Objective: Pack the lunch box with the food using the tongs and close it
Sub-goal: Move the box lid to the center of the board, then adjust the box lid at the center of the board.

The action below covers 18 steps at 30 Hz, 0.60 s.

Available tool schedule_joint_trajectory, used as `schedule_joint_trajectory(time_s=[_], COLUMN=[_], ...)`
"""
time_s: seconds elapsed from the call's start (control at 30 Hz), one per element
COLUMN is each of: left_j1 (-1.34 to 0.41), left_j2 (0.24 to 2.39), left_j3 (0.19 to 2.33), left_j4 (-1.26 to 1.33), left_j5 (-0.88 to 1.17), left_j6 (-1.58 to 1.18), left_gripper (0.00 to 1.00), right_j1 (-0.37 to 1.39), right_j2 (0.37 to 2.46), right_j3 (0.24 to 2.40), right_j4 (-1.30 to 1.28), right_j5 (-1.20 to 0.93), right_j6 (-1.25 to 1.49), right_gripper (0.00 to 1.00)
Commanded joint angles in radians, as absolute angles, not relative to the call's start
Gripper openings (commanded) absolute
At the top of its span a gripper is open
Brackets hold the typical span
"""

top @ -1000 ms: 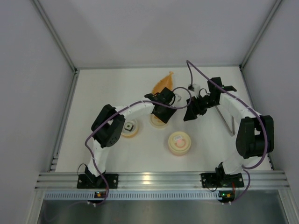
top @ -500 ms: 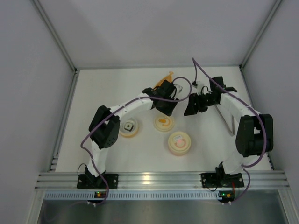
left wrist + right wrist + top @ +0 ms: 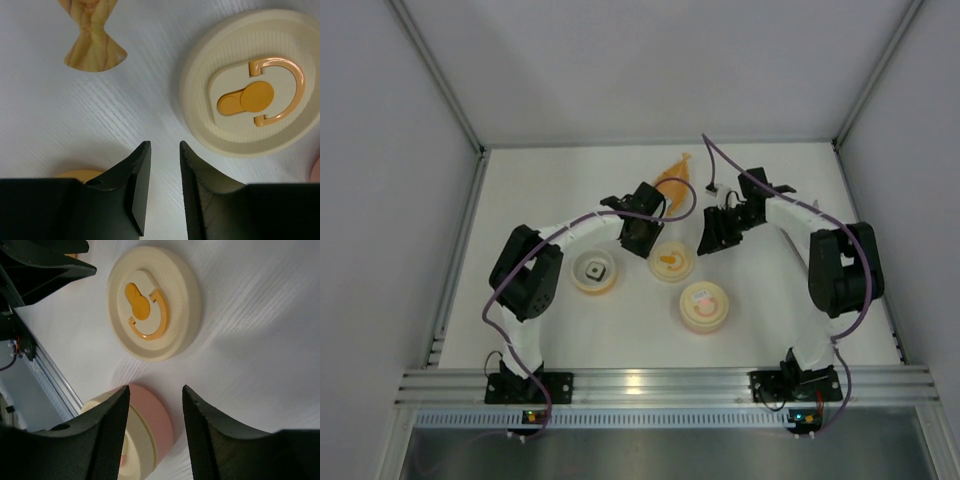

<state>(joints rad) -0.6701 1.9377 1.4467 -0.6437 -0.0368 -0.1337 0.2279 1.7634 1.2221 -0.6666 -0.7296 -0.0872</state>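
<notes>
A small black block of food (image 3: 597,268) lies in a round cream-orange bowl (image 3: 582,281) of the lunch box. Right of it is a cream lid with an orange handle (image 3: 670,262) (image 3: 247,117) (image 3: 152,302). My left gripper (image 3: 638,240) (image 3: 165,145) hovers between bowl and lid, open by a narrow gap with nothing in it. My right gripper (image 3: 705,242) (image 3: 155,389) hangs just right of the lid, open and empty. A pink and cream round container (image 3: 703,305) (image 3: 150,425) sits nearer the front. The tongs lie on the right side of the table, partly behind the right arm.
An orange leaf-shaped wooden tray (image 3: 672,175) (image 3: 95,50) lies behind the left gripper. Purple cables loop over both arms. White walls with metal posts enclose the table on three sides, and a metal rail runs along the near edge.
Both grippers moved left. The left one slid off the lid and now sits beside it. The right one came in close to the lid. Both pairs of jaws narrowed.
</notes>
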Motion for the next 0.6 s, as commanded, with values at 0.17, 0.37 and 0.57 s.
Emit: schedule_joint_trajectory(time_s=[0.17,0.37,0.57], left_j1=[-0.661,-0.661,-0.661], left_j2=[1.974,2.009,2.069], left_j3=[1.476,1.479,1.486], left_j4=[-0.560,-0.538,-0.537], left_j5=[0.074,0.123,0.149], left_j6=[-0.178,-0.205,-0.262], left_gripper=[0.34,0.35,0.31], right_j1=[0.290,0.293,0.302], right_j2=[1.870,1.899,1.917], right_j3=[1.307,1.304,1.298], right_j4=[-0.592,-0.572,-0.531], right_j5=[-0.773,-0.779,-0.767], right_j6=[-0.040,-0.023,0.047], right_gripper=[0.44,0.43,0.38])
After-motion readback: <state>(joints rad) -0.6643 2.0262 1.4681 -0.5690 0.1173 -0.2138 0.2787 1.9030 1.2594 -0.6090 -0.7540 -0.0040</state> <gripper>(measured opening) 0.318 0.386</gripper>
